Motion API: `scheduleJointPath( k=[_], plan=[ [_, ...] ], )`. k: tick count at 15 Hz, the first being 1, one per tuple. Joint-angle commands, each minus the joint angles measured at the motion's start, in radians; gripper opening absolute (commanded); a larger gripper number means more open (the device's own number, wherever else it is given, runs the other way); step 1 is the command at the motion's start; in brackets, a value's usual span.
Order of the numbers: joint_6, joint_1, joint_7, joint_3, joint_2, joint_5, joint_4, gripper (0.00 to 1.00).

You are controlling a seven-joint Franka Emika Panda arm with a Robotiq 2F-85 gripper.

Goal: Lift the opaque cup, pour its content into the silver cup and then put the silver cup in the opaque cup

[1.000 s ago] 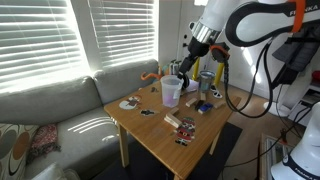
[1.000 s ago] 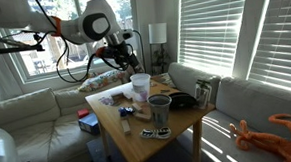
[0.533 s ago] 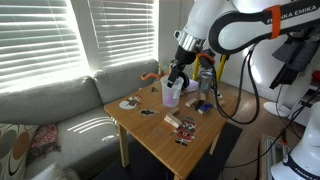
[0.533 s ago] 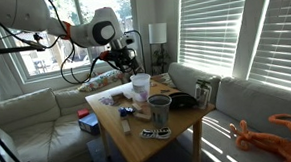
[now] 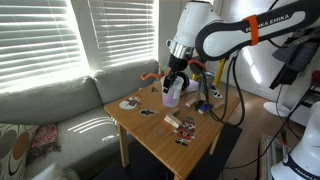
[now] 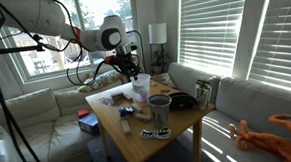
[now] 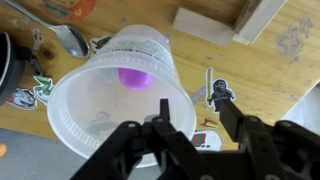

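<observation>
The opaque cup (image 7: 100, 110) is a wide frosted whitish cup, upright on the wooden table (image 5: 160, 135). It shows in both exterior views (image 5: 172, 94) (image 6: 140, 87). A purple ball (image 7: 136, 77) lies inside it. My gripper (image 7: 196, 116) is open right above the cup's rim, with one finger over the cup's mouth and the other outside its wall. It holds nothing. It hovers over the cup in both exterior views (image 5: 172, 80) (image 6: 133, 72). The silver cup (image 6: 160, 111) stands apart from it near the table's edge.
A spoon (image 7: 70, 40), a wooden block (image 7: 205, 25) and a ninja sticker (image 7: 218, 95) lie on the table around the cup. A black dish (image 6: 183, 100) sits beside the silver cup. A sofa (image 5: 50, 110) borders the table.
The arm has moved a little sideways and come down over the opaque cup. The cups have not moved.
</observation>
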Motion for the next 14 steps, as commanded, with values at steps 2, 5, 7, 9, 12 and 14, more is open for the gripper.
scheduleJointPath(
  k=[2, 5, 7, 9, 12, 14],
  plan=[
    [-0.066, -0.004, -0.051, -0.010, 0.023, 0.097, 0.053, 0.19],
    [-0.063, -0.020, -0.090, -0.034, -0.015, 0.187, 0.038, 0.01],
    [-0.055, -0.038, -0.107, -0.058, -0.046, 0.244, 0.021, 0.00],
    [-0.049, -0.059, -0.133, -0.090, -0.101, 0.295, -0.007, 0.02],
    [-0.073, -0.082, -0.169, -0.136, -0.171, 0.361, -0.046, 0.01],
    [-0.075, -0.096, -0.206, -0.173, -0.244, 0.404, -0.098, 0.01]
  ],
)
